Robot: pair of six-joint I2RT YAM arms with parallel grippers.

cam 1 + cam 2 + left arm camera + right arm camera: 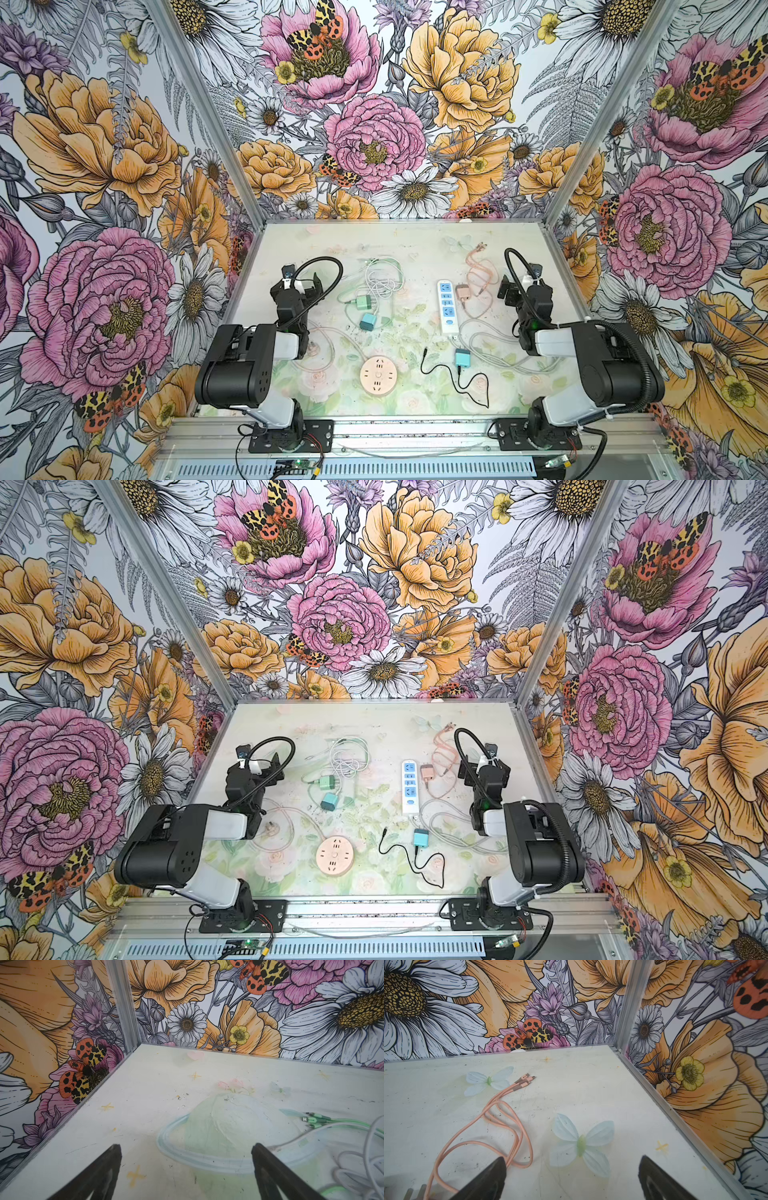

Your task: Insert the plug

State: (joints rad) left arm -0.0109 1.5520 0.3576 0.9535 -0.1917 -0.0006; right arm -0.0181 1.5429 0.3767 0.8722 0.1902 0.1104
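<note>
Pink plug [462, 291] lies just beside the strip [445, 306]; with left gripper [186, 1145] and right gripper [573, 1157] both released and empty, the right should grasp its body squarely

A pink plug [462, 292] lies loose just beside the flat-lying white power strip [446, 308].
</note>
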